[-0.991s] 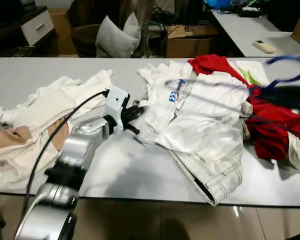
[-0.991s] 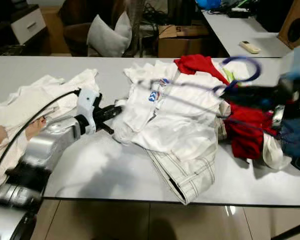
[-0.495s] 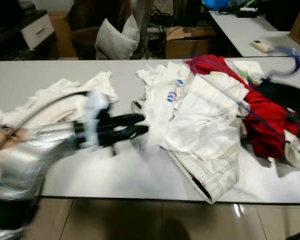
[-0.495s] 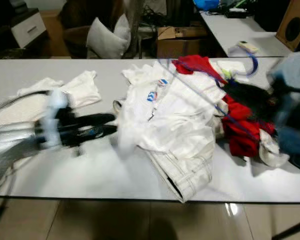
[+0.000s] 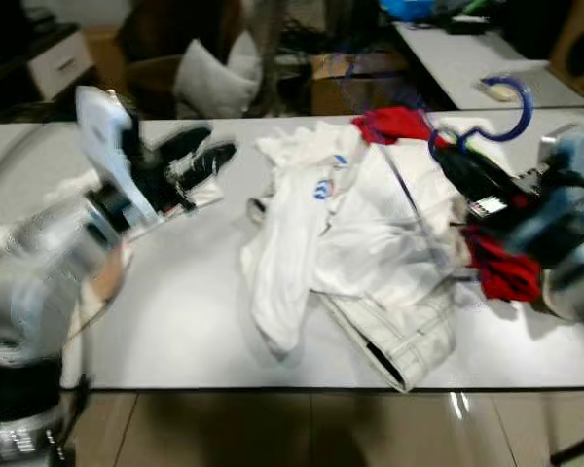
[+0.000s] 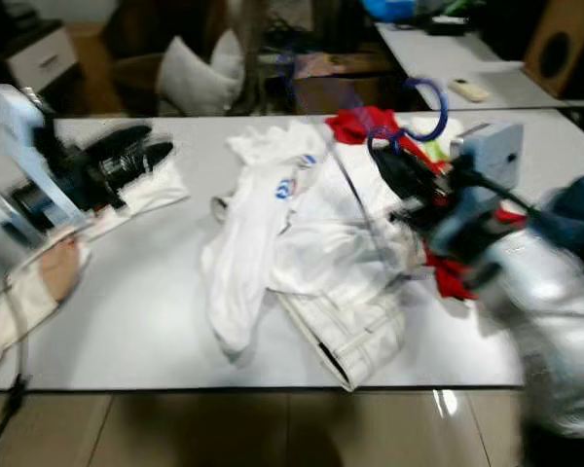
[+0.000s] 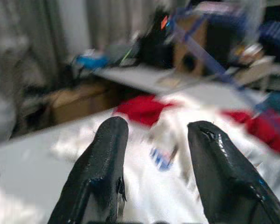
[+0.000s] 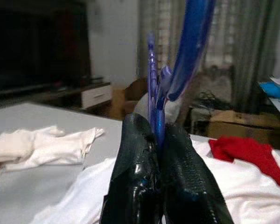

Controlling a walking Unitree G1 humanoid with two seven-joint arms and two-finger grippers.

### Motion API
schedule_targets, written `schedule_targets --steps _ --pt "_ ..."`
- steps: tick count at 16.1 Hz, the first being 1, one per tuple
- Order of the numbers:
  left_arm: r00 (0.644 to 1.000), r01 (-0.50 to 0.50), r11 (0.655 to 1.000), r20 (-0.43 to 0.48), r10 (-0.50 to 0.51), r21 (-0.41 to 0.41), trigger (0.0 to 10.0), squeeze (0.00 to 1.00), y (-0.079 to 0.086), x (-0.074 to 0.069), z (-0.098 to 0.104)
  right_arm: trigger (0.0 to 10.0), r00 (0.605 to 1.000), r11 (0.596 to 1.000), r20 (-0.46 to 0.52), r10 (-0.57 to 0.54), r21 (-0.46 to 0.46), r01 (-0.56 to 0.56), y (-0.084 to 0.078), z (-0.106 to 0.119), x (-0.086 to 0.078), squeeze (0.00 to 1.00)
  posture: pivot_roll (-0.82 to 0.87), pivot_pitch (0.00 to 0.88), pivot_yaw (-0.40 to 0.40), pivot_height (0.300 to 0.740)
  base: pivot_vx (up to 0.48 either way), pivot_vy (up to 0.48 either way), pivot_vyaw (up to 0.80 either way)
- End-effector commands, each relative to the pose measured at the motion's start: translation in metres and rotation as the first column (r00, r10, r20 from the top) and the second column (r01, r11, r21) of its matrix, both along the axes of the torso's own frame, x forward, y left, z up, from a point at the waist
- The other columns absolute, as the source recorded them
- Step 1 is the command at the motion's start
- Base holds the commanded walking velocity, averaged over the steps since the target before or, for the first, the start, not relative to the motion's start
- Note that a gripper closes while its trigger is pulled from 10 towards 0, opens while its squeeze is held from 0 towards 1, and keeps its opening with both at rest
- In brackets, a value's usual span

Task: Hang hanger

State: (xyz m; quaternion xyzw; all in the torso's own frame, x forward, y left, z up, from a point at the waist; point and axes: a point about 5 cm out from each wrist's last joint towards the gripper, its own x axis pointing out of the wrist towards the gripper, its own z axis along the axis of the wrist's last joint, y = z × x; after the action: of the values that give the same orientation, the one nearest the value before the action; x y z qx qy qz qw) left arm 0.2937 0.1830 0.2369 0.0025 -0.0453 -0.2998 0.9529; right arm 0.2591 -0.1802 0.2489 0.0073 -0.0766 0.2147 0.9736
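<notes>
Since a second ago: left gripper (image 5: 206,156) has lifted off the white clothes pile (image 5: 360,229) and swung up and to the left, now raised over the far-left part of the bench (image 5: 175,311). Right gripper (image 6: 404,175) has come in from the right edge toward the middle, carrying the blue hanger (image 5: 511,102) with it. A long white garment (image 5: 277,263) now trails from the pile toward the near edge; earlier it lay bunched. Whole view has shifted a little too, so the camera moved. Heavy motion blur.

Left gripper: fingers (image 7: 100,172) spread apart, nothing between them. Right gripper: pinched tight on the hanger's blue shaft (image 8: 155,100), just below the hook.

Open room: bare bench top between the cream clothes (image 6: 19,292) at far left and the white pile, running to the near edge. Jeans (image 5: 399,331) reach close to the near edge without overhanging. Red garment (image 5: 501,272) sits right of the pile, by the right arm. Floor tiles (image 5: 292,428) beyond the near edge. Cushion (image 5: 200,83) and cardboard box (image 5: 341,83) beyond the far edge.

Hanger: held above the right side of the pile, hook up and toward the far side. Thin blue bars (image 6: 355,204) slant down over the white clothes. Long axis too blurred to fix.
</notes>
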Motion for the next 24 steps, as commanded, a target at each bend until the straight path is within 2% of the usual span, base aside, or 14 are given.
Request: schedule_targets --steps 1,2,3,4,5,7,10,11,13,15,24 --pt "0.998 -0.060 0.998 0.018 0.060 0.034 10.0 0.00 0.003 0.001 0.000 10.0 0.999 0.999 0.016 -0.038 -0.013 0.038 0.002 0.001 0.000 0.00 -0.07 0.000 0.075 0.740 0.000 0.000 0.00" --pt "0.992 -0.126 0.992 0.007 0.126 0.031 10.0 0.00 0.005 0.001 -0.009 10.0 0.998 0.998 -0.011 -0.061 -0.016 0.061 0.009 -0.009 -0.002 0.00 -0.07 0.000 0.077 0.740 0.000 0.000 0.00" --pt "0.977 -0.209 0.978 -0.035 0.210 0.017 10.0 0.00 0.008 -0.002 -0.027 10.0 0.987 0.987 -0.079 -0.138 0.067 0.143 0.012 -0.025 -0.007 0.00 -0.05 0.000 0.068 0.740 0.000 0.255 0.00" --pt "0.971 -0.234 0.972 -0.043 0.235 0.025 10.0 0.00 0.008 -0.004 -0.032 10.0 0.982 0.983 -0.098 -0.159 0.074 0.167 0.013 -0.031 -0.008 0.00 -0.05 0.000 0.065 0.740 0.000 0.319 0.00" --pt "0.959 -0.268 0.963 -0.090 0.267 0.007 10.0 0.00 0.007 -0.010 -0.045 10.0 0.980 0.986 -0.102 -0.169 -0.001 0.169 0.020 -0.042 -0.010 0.00 -0.04 0.000 0.061 0.740 0.000 0.401 0.00" --pt "0.951 -0.289 0.956 -0.103 0.292 0.038 10.0 0.00 0.005 -0.012 -0.053 10.0 0.983 0.987 -0.090 -0.159 -0.026 0.157 0.027 -0.044 -0.009 0.00 -0.04 0.000 0.065 0.740 0.000 0.409 0.00" --pt "0.954 -0.275 0.953 -0.086 0.287 0.127 10.0 0.00 0.000 -0.011 -0.061 10.0 0.976 0.979 -0.075 -0.202 -0.001 0.203 0.030 -0.045 -0.011 0.00 -0.05 0.000 0.069 0.740 0.000 0.416 0.00" --pt "0.955 -0.270 0.952 -0.085 0.284 0.146 10.0 0.00 -0.001 -0.012 -0.063 10.0 0.975 0.979 -0.093 -0.201 0.016 0.203 0.030 -0.048 -0.012 0.00 -0.05 0.000 0.069 0.740 0.000 0.412 0.00" --pt "0.957 -0.260 0.950 -0.087 0.278 0.173 10.0 0.00 -0.007 -0.012 -0.072 10.0 0.955 0.959 -0.106 -0.276 0.031 0.281 0.023 -0.056 -0.012 0.00 -0.05 0.000 0.072 0.740 0.000 0.416 0.00" --pt "0.958 -0.251 0.946 -0.085 0.273 0.203 10.0 0.00 -0.010 -0.013 -0.077 10.0 0.953 0.957 -0.100 -0.286 0.020 0.290 0.023 -0.060 -0.011 0.00 -0.05 0.000 0.072 0.740 0.000 0.414 0.00" --pt "0.962 -0.247 0.949 -0.072 0.265 0.195 10.0 0.00 -0.013 -0.010 -0.077 10.0 0.942 0.957 -0.173 -0.288 -0.022 0.288 0.025 -0.075 -0.010 0.00 -0.05 0.000 0.069 0.740 0.000 0.416 0.00"
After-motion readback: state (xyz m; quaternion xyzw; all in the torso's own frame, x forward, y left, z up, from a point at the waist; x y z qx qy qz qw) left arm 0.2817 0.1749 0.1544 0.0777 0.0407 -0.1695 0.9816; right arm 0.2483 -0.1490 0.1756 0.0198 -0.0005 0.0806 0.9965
